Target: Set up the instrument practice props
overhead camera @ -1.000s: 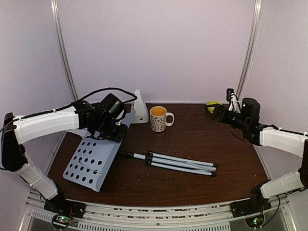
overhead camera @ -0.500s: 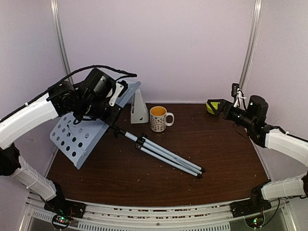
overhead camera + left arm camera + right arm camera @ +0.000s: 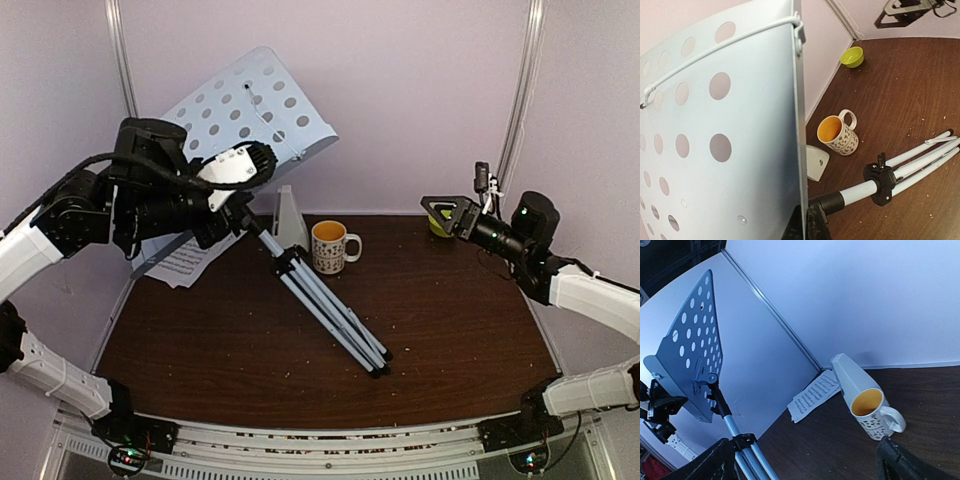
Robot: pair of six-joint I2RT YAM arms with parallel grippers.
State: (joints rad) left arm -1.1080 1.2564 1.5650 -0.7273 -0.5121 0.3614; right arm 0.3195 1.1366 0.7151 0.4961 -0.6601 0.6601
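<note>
Pale perforated metal high at 11 o'clock in the top view: music stand (image 3: 255, 110), desk tilted up near the back wall. Grey tripod legs (image 3: 330, 310) folded together, slanting down toward 5 o'clock, feet low at the brown table (image 3: 470, 320). Grasped at the edge of the desk by the left gripper (image 3: 807, 227), clenched tight on the thin metal. Left arm reared up from 7 o'clock, elbow high, wrist turned in toward the centre. Right arm stretched from 4 o'clock toward 2 o'clock, forearm near level. Right gripper (image 3: 443, 213) spread wide, released, holding nothing, in the air near the small green bowl (image 3: 852, 56).

From the left wrist: wire page-retainer across the desk face, black clamp collar on the legs, bowl in full at the far corner. From the right wrist alone: back of the desk with its hinge bracket. In the top and right wrist views but not the left: sheet-music pages (image 3: 812, 396), flat at the table's 10 o'clock edge below the stand. White metronome (image 3: 290, 220) upright at 12 o'clock by the back wall, just beside the patterned mug (image 3: 328, 246) with orange inside.
</note>
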